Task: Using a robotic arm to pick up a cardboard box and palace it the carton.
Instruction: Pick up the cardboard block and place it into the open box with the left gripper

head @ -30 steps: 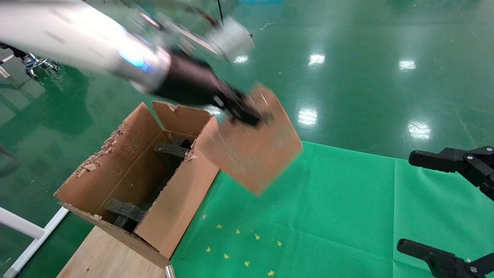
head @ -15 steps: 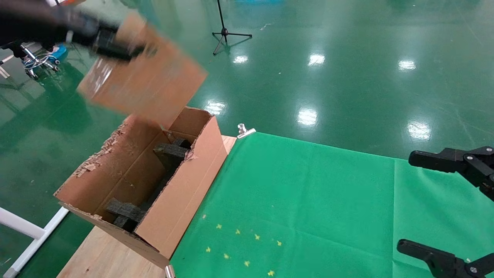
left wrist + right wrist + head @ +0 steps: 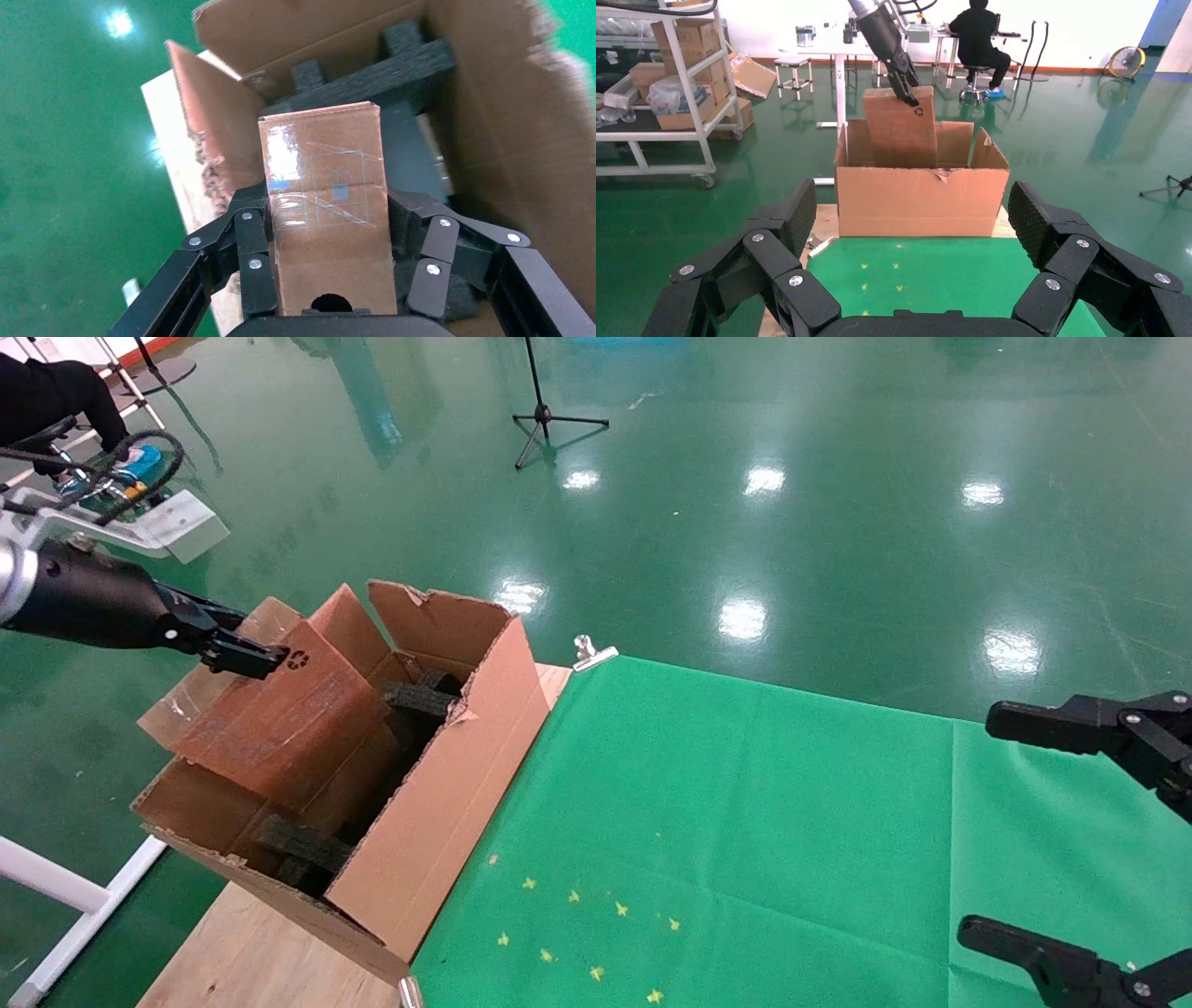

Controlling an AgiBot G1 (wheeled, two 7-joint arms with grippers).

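brown cardboard box (image 3: 270, 719), green cloth (image 3: 792, 822)

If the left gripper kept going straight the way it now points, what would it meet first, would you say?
The left gripper, shut on the cardboard box, points into the carton. The box's leading end would probably meet the black foam first, though depth is unclear.

Left arm: the robotic arm (image 3: 84, 607) has a black forearm and a silver wrist band.
Left gripper (image 3: 330, 263): black linked fingers with silver screws.
Cable (image 3: 112, 463): black, looped, probably above a pale camera block.
Right gripper (image 3: 916, 235): black links, silver screws, ribbed pads (image 3: 1026, 217).
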